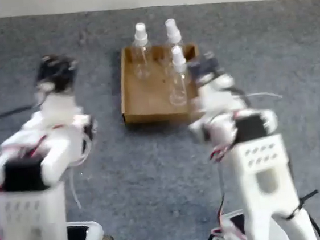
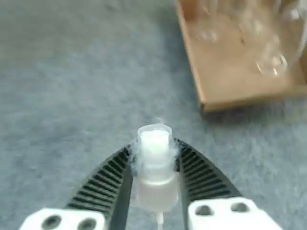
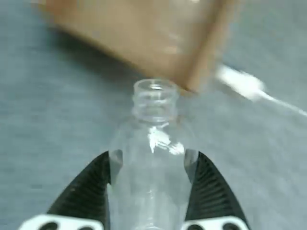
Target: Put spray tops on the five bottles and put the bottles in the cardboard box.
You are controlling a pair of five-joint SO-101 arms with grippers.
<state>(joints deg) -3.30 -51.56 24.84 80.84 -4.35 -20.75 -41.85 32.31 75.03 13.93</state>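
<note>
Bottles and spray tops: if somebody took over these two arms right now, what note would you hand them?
Left claw: shut on a spray top, over the carpet, short of the cardboard box.
Right claw: shut on an open-necked bottle, near the box's corner.
Done: three capped bottles stand in the box.
Left: join the held top and bottle, box it, then do the fifth; what looks like a spare spray top lies on the carpet by the box.

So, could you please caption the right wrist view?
Uncapped clear bottle held in the right gripper, cardboard box beyond.
</note>
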